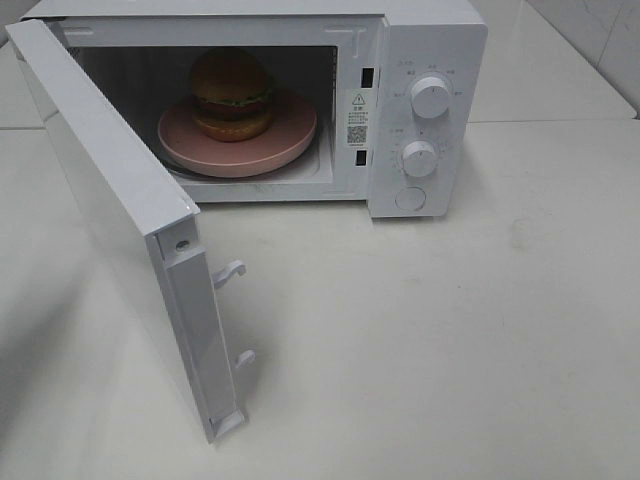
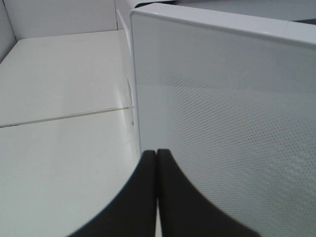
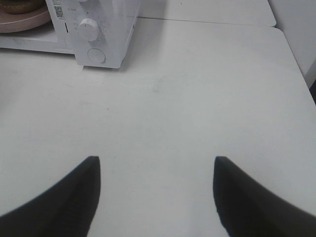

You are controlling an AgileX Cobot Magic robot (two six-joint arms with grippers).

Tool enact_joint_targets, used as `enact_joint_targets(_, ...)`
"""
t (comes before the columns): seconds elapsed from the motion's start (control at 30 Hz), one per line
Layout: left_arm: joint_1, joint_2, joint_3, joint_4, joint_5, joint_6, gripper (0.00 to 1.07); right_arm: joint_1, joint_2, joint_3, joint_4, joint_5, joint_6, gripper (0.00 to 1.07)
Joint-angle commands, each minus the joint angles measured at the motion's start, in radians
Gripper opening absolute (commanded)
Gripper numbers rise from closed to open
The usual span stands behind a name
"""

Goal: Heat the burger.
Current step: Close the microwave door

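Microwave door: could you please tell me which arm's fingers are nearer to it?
Left. The left fingers, shut, sit right by the microwave door's outer face; the right fingers hang open over the table, out in front of the control panel.

The white table (image 1: 480,330) in front of me carries one appliance: a white microwave oven (image 1: 432,45), standing toward the far side with its dials on the right. Its door (image 1: 100,190) hangs wide open above the tabletop on my left. A thin seam (image 1: 560,121) crosses the surface beside the oven.
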State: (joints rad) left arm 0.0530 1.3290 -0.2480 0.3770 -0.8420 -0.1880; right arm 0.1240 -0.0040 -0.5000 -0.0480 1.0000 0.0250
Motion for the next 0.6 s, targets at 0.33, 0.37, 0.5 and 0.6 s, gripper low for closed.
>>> enact_joint_targets(0.33, -0.169, 0.139, -0.064, -0.061, -0.078, 0.0, 0.0, -0.006, -0.029, 0.003, 0.003, -0.006, 0.0, 0.64)
enact_joint_targets(0.37, -0.191, 0.158, -0.064, -0.088, -0.094, 0.0, 0.0, -0.006, -0.029, 0.003, 0.003, -0.006, 0.0, 0.64)
enact_joint_targets(0.5, -0.216, 0.186, -0.064, -0.116, -0.112, 0.0, 0.0, -0.006, -0.029, 0.003, 0.003, -0.006, 0.0, 0.64)
enact_joint_targets(0.6, -0.24, 0.215, -0.064, -0.138, -0.147, 0.0, 0.0, -0.006, -0.029, 0.003, 0.003, -0.006, 0.0, 0.64)
